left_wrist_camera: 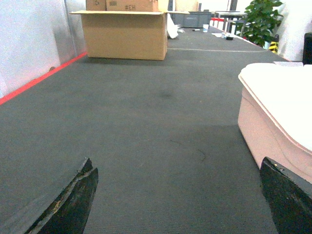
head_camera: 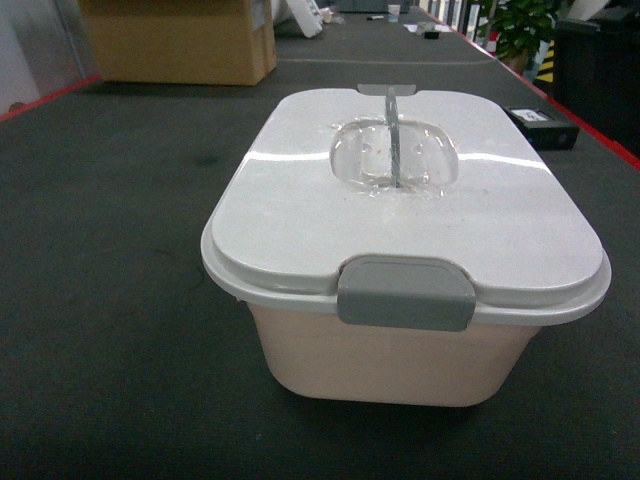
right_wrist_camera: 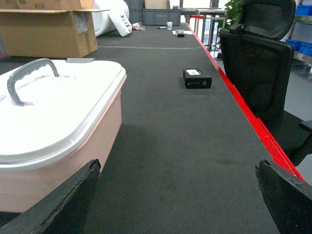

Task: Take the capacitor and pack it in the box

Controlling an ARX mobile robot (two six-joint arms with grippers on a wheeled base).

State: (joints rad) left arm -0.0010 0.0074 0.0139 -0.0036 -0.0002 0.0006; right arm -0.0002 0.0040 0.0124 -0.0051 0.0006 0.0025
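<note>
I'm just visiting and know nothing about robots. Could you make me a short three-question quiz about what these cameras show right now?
1. True or false: the white lid sits on the pink box.
2. What lies on the dark table to the right of the box?
A. a blue bin
B. a small black device
C. a capacitor
3. Fill in: the left gripper and the right gripper are both ____, holding nothing.

Key
1. True; the grey latch faces the head camera.
2. B
3. open
</note>
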